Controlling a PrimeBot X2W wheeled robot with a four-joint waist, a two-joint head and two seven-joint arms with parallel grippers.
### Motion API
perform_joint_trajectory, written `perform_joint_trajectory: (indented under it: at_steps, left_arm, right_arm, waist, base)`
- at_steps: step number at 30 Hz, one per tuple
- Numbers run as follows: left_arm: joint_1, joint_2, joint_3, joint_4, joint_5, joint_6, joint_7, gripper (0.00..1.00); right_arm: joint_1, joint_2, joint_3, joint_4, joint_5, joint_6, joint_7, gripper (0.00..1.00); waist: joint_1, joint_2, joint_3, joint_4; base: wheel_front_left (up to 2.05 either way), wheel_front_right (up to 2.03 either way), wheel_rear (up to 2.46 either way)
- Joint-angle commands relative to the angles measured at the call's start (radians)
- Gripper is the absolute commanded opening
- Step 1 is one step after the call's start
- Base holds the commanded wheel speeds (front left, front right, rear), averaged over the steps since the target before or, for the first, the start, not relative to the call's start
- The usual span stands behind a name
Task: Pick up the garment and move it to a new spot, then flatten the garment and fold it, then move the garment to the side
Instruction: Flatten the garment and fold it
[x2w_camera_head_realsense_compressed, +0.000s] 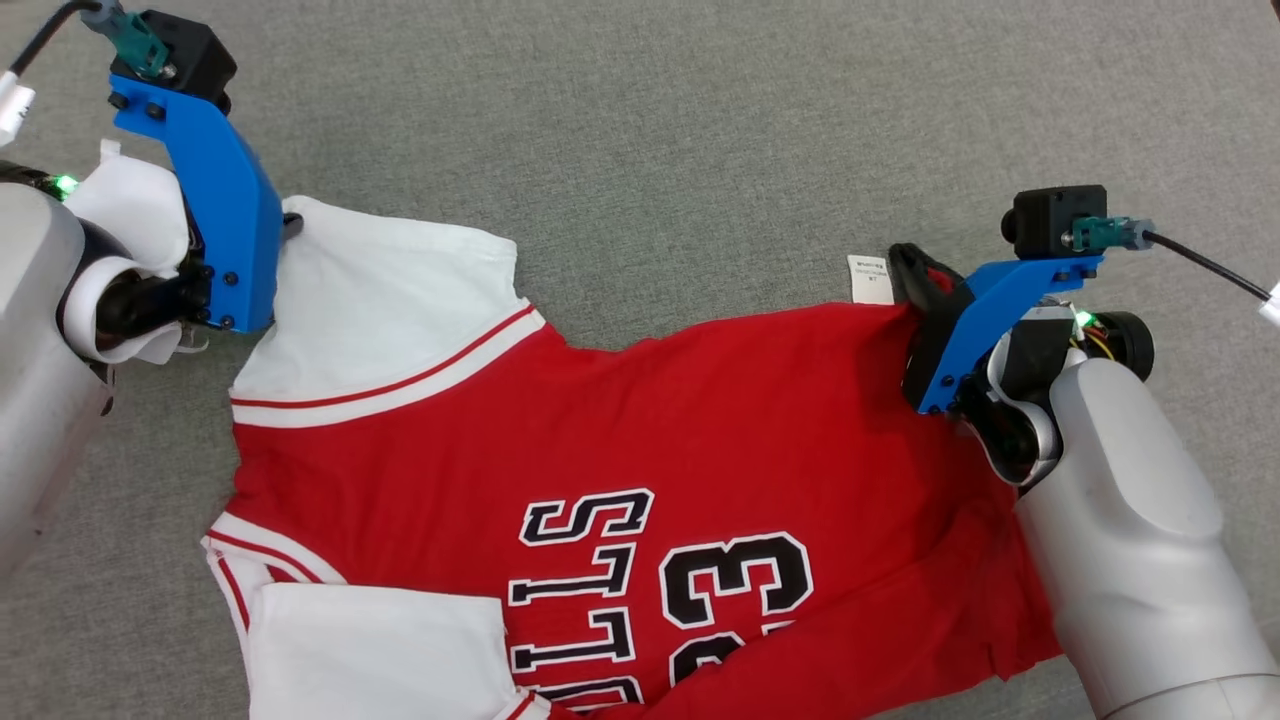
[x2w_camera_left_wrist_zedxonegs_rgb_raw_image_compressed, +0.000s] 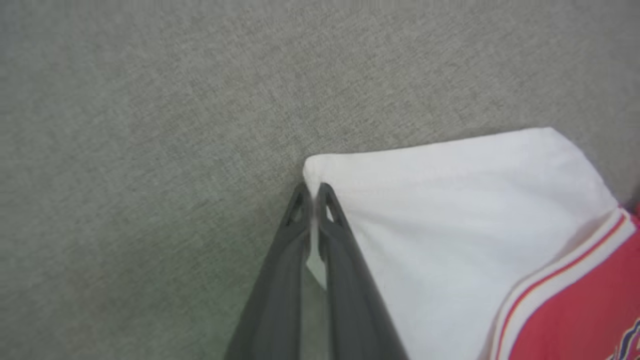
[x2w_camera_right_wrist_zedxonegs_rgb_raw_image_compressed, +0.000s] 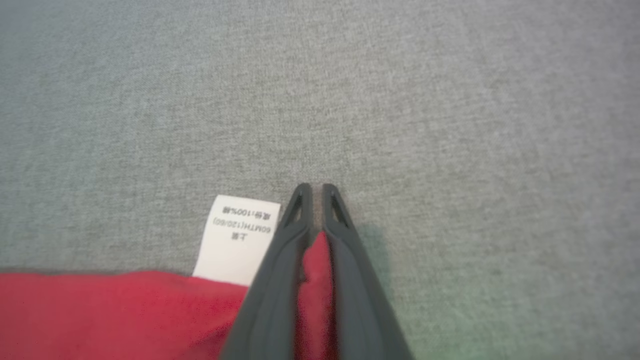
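Robot takes hold of a basketball-style top at two corners. The left gripper (x2w_camera_left_wrist_zedxonegs_rgb_raw_image_compressed: 312, 192) has its two dark fingers pinched together on the outer corner of the garment's (x2w_camera_head_realsense_compressed: 600, 440) white sleeve (x2w_camera_left_wrist_zedxonegs_rgb_raw_image_compressed: 450, 200), and a sliver of white cloth shows between the fingers just below the tips. The right gripper (x2w_camera_right_wrist_zedxonegs_rgb_raw_image_compressed: 315, 192) is drawn equally narrow. A fold of red cloth from the garment's far right corner is bunched between its fingers, whose tips poke just past the cloth's edge.

Just beside that grip, on the side toward the left gripper, a white care label (x2w_camera_right_wrist_zedxonegs_rgb_raw_image_compressed: 240, 240) sticks out from the garment's edge. Its print is too blurred to read in full. In the head view a blue bracket (x2w_camera_head_realsense_compressed: 225, 200) on the left wrist stands over the gripped sleeve corner, and the pale right forearm (x2w_camera_head_realsense_compressed: 1130, 560) overlaps the garment's right side.

The garment is red with white sleeves and striped trim. It lies spread on a grey fabric surface (x2w_camera_head_realsense_compressed: 640, 120) between the two grippers, and its far edge dips in a shallow curve between the grips. Black block lettering (x2w_camera_head_realsense_compressed: 580, 590) and a number 23 (x2w_camera_head_realsense_compressed: 735, 580), both outlined in white, sit near the garment's middle. A second white sleeve (x2w_camera_head_realsense_compressed: 370, 650) lies at its near left corner, cut off by the bottom of the head view.
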Motion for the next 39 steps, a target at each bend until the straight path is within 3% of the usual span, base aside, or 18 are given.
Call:
perform_joint_trajectory:
  at_steps: [1, 8, 16, 28, 33, 34, 35, 36, 39]
  left_arm:
    - [-0.015, 0.005, 0.001, 0.007, 0.000, -0.001, -0.018, 0.00]
    - [-0.003, 0.011, -0.030, 0.022, -0.016, -0.001, -0.151, 0.00]
    - [0.026, 0.018, -0.063, 0.031, -0.078, -0.001, -0.246, 0.00]
    - [0.108, 0.055, -0.158, -0.063, -0.179, -0.001, -0.282, 0.00]
    - [0.130, 0.064, -0.185, -0.091, -0.207, -0.001, -0.298, 0.00]
    - [0.128, 0.064, -0.189, -0.094, -0.208, -0.001, -0.301, 0.00]
    - [0.124, 0.064, -0.192, -0.095, -0.209, -0.001, -0.303, 0.00]
    - [0.119, 0.064, -0.194, -0.096, -0.210, -0.001, -0.304, 0.00]
    - [0.095, 0.067, -0.200, -0.101, -0.216, -0.001, -0.304, 0.00]
  right_arm:
    - [0.038, 0.019, 0.017, 0.041, 0.002, 0.005, 0.009, 0.00]
    - [0.025, -0.023, -0.061, 0.070, -0.028, 0.003, -0.144, 0.00]
    - [0.033, -0.016, -0.135, 0.128, -0.095, 0.003, -0.233, 0.00]
    - [0.132, -0.055, -0.136, 0.121, -0.100, 0.003, -0.191, 0.00]
    - [0.168, -0.069, -0.142, 0.098, -0.088, 0.003, -0.145, 0.00]
    - [0.166, -0.070, -0.145, 0.089, -0.086, 0.003, -0.141, 0.33]
    - [0.164, -0.069, -0.147, 0.082, -0.083, 0.003, -0.140, 0.53]
    - [0.161, -0.066, -0.150, 0.083, -0.079, 0.003, -0.133, 1.00]
    - [0.126, -0.052, -0.155, 0.093, -0.071, 0.003, -0.121, 1.00]
  waist:
    - [-0.0001, 0.0001, -0.006, 0.002]
    - [-0.0001, 0.0001, -0.068, 0.038]
    - [-0.0001, 0.0001, -0.156, 0.080]
    - [-0.0001, 0.0001, -0.327, 0.124]
    - [-0.0001, 0.0001, -0.351, 0.128]
    - [-0.0001, 0.0001, -0.347, 0.128]
    - [-0.0001, 0.0001, -0.343, 0.128]
    - [-0.0001, 0.0001, -0.337, 0.126]
    - [-0.0001, 0.0001, -0.308, 0.123]
  base:
    - [0.00, 0.00, 0.00]
    - [0.00, 0.00, 0.00]
    - [0.00, 0.00, 0.00]
    - [0.00, 0.00, 0.00]
    - [0.00, 0.00, 0.00]
    - [0.00, 0.00, 0.00]
    - [0.00, 0.00, 0.00]
    - [0.00, 0.00, 0.00]
    - [0.00, 0.00, 0.00]
